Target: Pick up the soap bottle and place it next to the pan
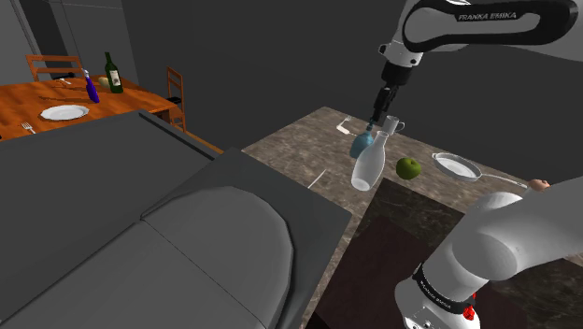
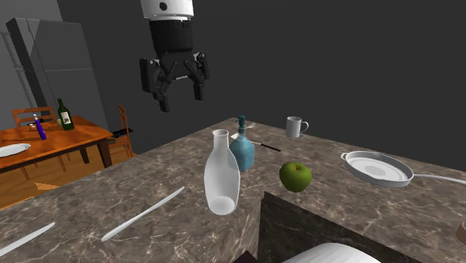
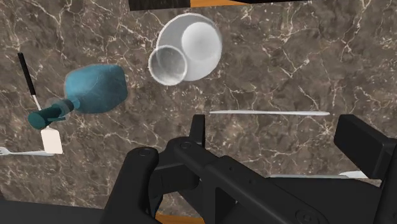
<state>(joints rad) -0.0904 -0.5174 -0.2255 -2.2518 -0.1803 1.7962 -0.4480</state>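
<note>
Barely started, tbh: just hovering the gripper (image 2: 181, 97), spread wide and empty, above the table (image 2: 149, 187), not yet touching the teal soap bottle (image 2: 241, 152) parked upright just beside the pale vase (image 2: 221, 183), across the green apple (image 2: 295, 176) from the pan (image 2: 377, 170), so gotta grab, carry and set down.

In the shoulder view the white vase (image 1: 368, 168) partly covers the teal soap bottle (image 1: 359, 145). At the second exterior view's right edge, the pan (image 2: 377, 170) has its handle's end cut off.
</note>
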